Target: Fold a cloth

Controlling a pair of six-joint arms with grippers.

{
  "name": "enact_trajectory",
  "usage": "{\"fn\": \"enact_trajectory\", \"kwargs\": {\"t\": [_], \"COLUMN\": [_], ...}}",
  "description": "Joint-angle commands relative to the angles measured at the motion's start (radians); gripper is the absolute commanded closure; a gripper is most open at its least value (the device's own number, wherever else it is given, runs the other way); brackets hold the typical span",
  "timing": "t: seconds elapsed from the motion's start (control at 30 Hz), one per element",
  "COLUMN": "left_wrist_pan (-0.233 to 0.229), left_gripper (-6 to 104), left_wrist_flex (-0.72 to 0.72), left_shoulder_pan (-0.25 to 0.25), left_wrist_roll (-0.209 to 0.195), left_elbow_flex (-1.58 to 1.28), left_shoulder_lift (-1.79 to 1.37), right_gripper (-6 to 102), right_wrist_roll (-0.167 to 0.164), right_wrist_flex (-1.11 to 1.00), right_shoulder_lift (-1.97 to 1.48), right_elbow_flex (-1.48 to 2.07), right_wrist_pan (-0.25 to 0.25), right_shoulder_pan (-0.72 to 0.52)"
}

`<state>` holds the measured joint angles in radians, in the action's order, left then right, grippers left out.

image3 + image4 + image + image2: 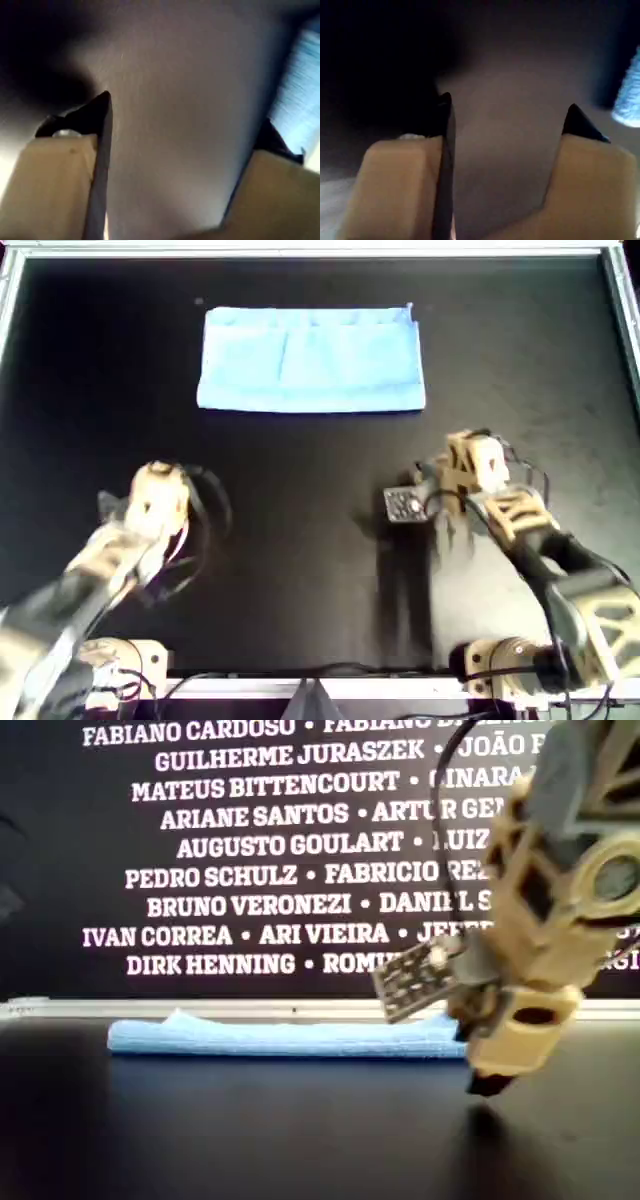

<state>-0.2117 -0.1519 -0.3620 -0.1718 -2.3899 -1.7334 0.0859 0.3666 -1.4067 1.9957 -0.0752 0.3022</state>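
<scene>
The light-blue cloth [312, 360] lies folded into a flat rectangle at the far middle of the black table. It shows as a low strip in the exterior view [285, 1038]. My first gripper [186, 112] is open and empty over bare table, with the cloth [300, 95] off to one side. My second gripper [509, 102] is open and empty, with a bit of the cloth [630, 100] at the picture's edge. In the overhead view one arm [158, 495] is at the near left and another arm [465, 475] at the near right, both apart from the cloth. I cannot tell which is which.
The table's metal rim [300, 252] frames the black surface. The arm bases [510, 660] stand at the near edge. A dark wall with white names [250, 840] rises behind the table. An arm [520, 1010] fills the exterior view's right.
</scene>
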Motion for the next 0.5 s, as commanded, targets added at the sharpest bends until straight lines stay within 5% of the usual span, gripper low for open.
{"fn": "enact_trajectory", "kwargs": {"t": [0.0, 0.47], "left_wrist_pan": [-0.005, -0.008], "left_gripper": [-3, -3], "left_wrist_flex": [0.023, 0.043], "left_shoulder_pan": [-0.008, -0.006], "left_wrist_roll": [0.002, 0.008], "left_elbow_flex": [0.158, 0.456], "left_shoulder_lift": [0.1, 0.385], "right_gripper": [7, 7], "right_wrist_roll": [0.011, 0.003], "right_wrist_flex": [-0.038, -0.038], "right_shoulder_lift": [0.031, 0.296], "right_elbow_flex": [-0.141, -0.474], "right_wrist_pan": [0.005, 0.008], "right_shoulder_pan": [-0.005, -0.017]}}
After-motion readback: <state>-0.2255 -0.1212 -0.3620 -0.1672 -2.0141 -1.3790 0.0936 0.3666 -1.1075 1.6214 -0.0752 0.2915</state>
